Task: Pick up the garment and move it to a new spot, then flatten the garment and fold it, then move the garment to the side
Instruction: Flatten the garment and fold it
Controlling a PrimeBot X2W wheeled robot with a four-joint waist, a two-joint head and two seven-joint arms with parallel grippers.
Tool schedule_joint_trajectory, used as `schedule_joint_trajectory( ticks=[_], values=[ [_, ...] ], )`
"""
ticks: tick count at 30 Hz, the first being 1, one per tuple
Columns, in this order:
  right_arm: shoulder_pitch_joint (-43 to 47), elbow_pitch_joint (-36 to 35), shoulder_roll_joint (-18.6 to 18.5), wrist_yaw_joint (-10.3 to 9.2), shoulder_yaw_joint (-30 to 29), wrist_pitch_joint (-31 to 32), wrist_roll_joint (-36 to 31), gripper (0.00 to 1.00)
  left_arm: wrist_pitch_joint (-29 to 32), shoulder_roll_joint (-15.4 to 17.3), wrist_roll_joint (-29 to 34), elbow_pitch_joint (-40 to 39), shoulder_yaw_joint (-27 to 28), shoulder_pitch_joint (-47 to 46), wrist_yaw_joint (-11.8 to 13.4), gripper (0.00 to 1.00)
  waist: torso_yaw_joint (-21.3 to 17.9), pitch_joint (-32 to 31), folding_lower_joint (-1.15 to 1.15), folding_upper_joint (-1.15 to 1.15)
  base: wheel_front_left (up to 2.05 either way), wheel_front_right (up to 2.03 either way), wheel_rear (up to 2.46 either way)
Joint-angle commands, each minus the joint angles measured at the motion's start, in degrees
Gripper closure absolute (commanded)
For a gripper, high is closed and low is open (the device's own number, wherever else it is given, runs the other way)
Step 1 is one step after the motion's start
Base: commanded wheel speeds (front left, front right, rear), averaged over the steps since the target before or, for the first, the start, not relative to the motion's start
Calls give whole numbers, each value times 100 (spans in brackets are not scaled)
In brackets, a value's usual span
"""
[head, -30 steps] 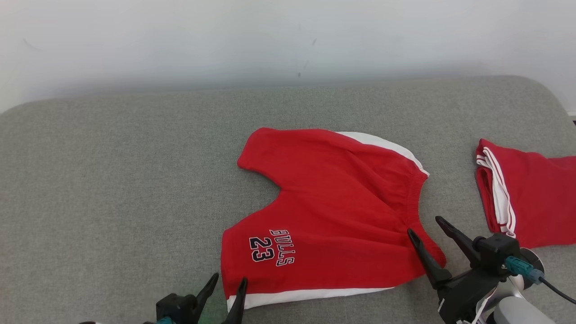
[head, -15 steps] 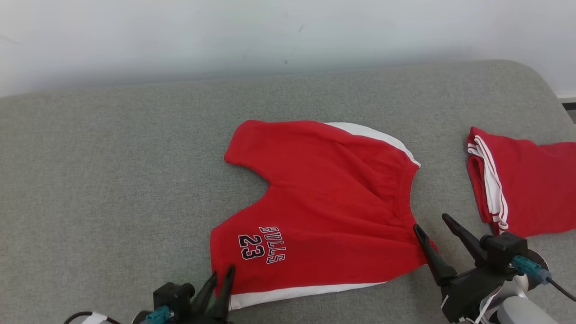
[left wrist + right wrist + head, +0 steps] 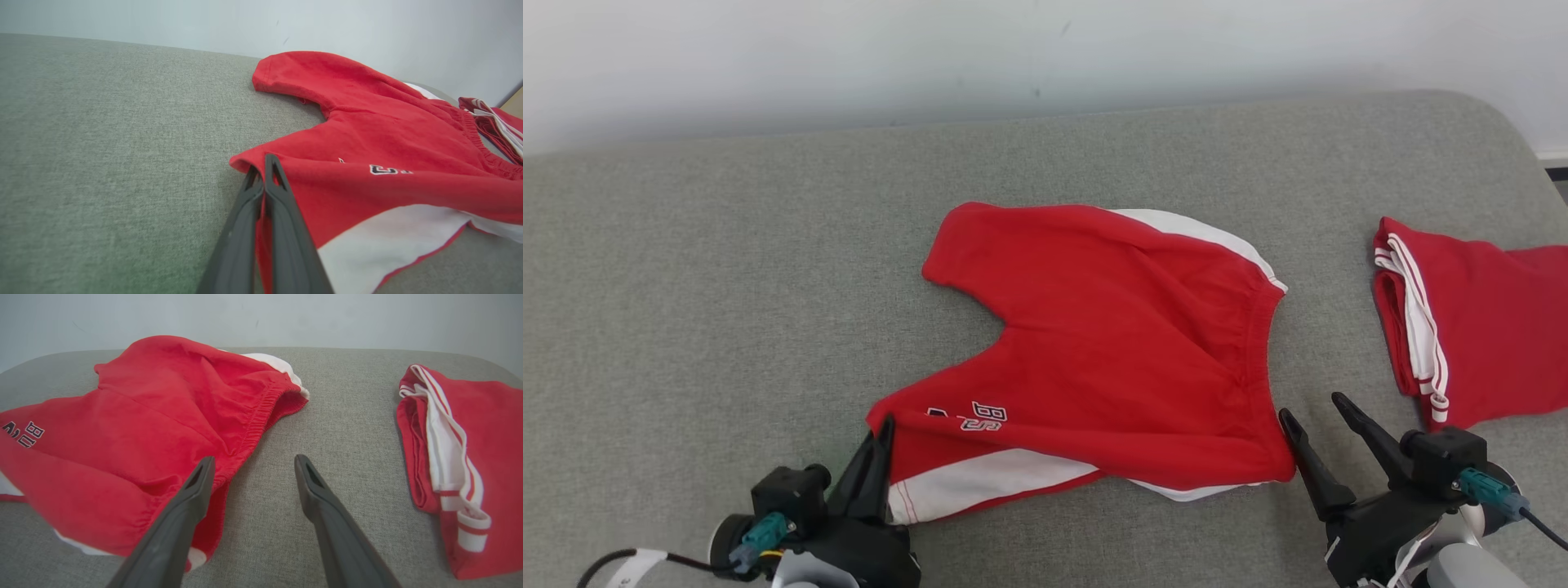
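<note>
the garment (image 3: pixel 1111 343) lies on the cushion (image 3: pixel 727 286), a folded piece (image 3: pixel 1494 327) well apart to its right.

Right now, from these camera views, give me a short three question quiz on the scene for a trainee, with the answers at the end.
1. True or false: the right gripper is clamped on the red shorts.
2. Where on the shorts is the left gripper shut? A) the elastic waistband B) the hem corner of the near leg C) the far leg
3. What lies apart from the shorts, toward the robot's right, on the grey upholstered surface?
Key: 1. False: its jaws stand open at the shorts' edge. 2. B. 3. A folded red garment with white stripes.
</note>
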Motion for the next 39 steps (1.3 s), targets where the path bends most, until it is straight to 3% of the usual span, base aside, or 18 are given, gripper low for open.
schedule_joint_trajectory(
  ticks=[1, 9, 10, 11, 12, 13, 25, 32, 39],
  values=[
    [-49, 16, 24, -5, 5, -5, 22, 0, -21, 7, 87, 69, 80, -95, -20, 100, -39, 47, 0, 0, 0, 0, 0],
    [-168, -81, -10, -5, 31, -5, 50, 0, -21, 8, 345, 563, 458, -400, -66, 100, -192, 219, 0, 0, 0, 0, 0],
    [-190, -127, -7, -5, 35, -5, 40, 0, -21, 9, 351, 625, 489, -418, -60, 96, -197, 229, 0, 0, 0, 0, 0],
    [-216, -184, 1, -5, 59, -5, 25, 0, -21, 10, 369, 684, 512, -440, -58, 64, -196, 238, 0, 0, 0, 0, 0],
    [-225, -230, 8, -5, 81, -5, 24, 0, -21, 9, 367, 714, 529, -465, -66, 23, -190, 244, 0, 0, 0, 0, 0],
    [-215, -276, 1, -5, 104, -5, 27, 0, -21, 10, 358, 745, 536, -481, -74, 0, -172, 243, 0, 0, 0, 0, 0],
    [30, -656, -93, -5, 492, -5, 588, 0, -21, 9, 128, 328, 302, -92, 39, 0, 132, 156, 0, 0, 0, 0, 0],
    [40, -382, -103, -5, 799, -5, 1148, 0, -21, 8, 116, 154, 195, 94, 88, 0, 221, 114, 0, 0, 0, 0, 0],
    [119, -80, 78, -5, 568, -5, 1727, 0, -21, 8, 217, 17, 106, 122, 85, 0, 305, 67, 0, 0, 0, 0, 0]
  ],
)
